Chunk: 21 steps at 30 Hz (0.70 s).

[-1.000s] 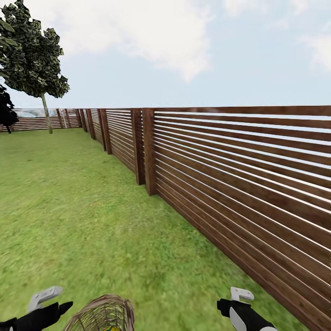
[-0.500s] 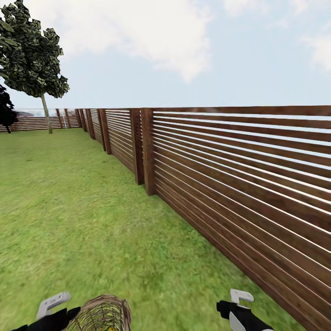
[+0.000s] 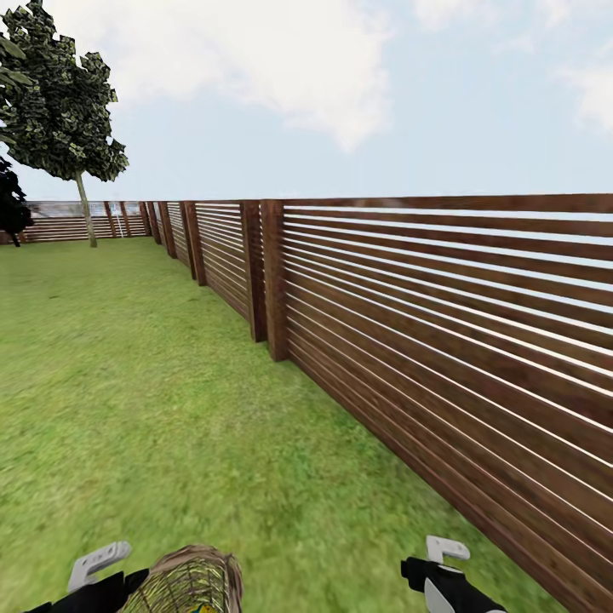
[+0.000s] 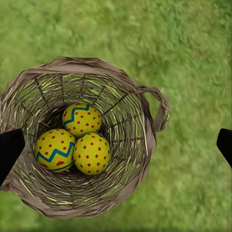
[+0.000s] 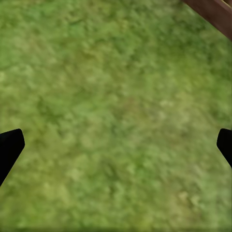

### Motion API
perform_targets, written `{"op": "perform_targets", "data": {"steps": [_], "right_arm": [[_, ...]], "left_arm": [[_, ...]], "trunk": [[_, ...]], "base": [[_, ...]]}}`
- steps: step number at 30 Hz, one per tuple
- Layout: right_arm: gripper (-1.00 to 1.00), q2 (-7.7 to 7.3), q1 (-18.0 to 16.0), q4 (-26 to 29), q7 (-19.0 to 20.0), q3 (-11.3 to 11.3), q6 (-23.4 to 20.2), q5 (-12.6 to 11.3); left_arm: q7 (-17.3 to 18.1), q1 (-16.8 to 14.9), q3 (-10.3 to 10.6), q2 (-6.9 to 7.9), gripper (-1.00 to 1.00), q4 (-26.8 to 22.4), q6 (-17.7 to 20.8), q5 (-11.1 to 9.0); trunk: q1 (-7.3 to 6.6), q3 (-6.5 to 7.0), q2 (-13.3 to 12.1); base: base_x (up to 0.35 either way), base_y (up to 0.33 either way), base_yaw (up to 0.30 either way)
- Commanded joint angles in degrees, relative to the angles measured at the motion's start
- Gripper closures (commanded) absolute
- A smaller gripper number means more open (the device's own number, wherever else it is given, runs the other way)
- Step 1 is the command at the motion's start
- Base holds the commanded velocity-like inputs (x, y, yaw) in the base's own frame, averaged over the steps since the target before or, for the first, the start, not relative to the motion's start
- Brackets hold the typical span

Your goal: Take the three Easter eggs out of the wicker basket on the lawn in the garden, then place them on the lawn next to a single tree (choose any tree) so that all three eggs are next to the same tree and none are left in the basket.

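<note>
In the head view, far off to the left of the left gripper [image 3: 98, 570] and well ahead of it, a tree [image 3: 60, 111] with a pale slim trunk and dark green crown stands on the lawn [image 3: 153, 409] close to the far run of the wooden fence [image 3: 443, 340]. At the very left edge beside it shows part of an all-black tree [image 3: 10, 204].

The left gripper sits low in that view, just left of the wicker basket [image 3: 189, 583], whose woven rim pokes up at the bottom edge. From the left wrist view, the left gripper [image 4: 116, 147] hangs directly over the wicker basket [image 4: 140, 159]; its two dark fingertips [image 4: 9, 150] are spread wide apart, one over the basket's rim, the other out over grass beyond a loop handle [image 4: 157, 108]. Neither tip can be seen touching the weave.

Below the claw, at the basket's bottom, lie the three Easter eggs: one [image 4: 81, 119] farther back, and two in front, one [image 4: 54, 150] and the other [image 4: 92, 153], all pressed together.

The right gripper [image 3: 443, 566] is low in the head view, well apart from the basket, with the slatted fence running along its right. In the right wrist view, the right gripper [image 5: 116, 147] hangs over bare lawn [image 5: 111, 111], fingertips [image 5: 9, 147] spread wide, a fence plank [image 5: 215, 12] ahead of it.
</note>
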<state>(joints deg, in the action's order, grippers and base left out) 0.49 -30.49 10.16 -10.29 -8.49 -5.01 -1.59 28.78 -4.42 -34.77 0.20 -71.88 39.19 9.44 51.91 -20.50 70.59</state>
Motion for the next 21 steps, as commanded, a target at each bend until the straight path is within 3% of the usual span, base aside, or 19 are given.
{"op": "perform_targets", "data": {"steps": [1,11,21], "right_arm": [[-1.00,0.03,0.0,0.1,-0.2,-0.1,-0.3,-0.2],[-1.00,0.03,0.0,0.0,-0.2,-0.1,-0.2,-0.2],[-1.00,0.00,0.0,0.0,-0.1,-0.1,-0.2,-0.2]], "left_arm": [[0.2,-0.1,-0.1,-0.02,-1.00,0.0,0.1,0.6],[-4.3,-0.9,-0.1,-0.05,-1.00,1.7,-1.9,0.5],[-4.8,-3.5,-0.1,-0.02,-1.00,6.1,-2.3,0.4]], "trunk": [[0.23,-0.25,0.5],[2.42,-2.05,4.5],[4.62,-3.84,8.5]], "base": [[0.000,0.000,0.000],[0.000,0.000,0.000],[0.000,0.000,0.000]]}}
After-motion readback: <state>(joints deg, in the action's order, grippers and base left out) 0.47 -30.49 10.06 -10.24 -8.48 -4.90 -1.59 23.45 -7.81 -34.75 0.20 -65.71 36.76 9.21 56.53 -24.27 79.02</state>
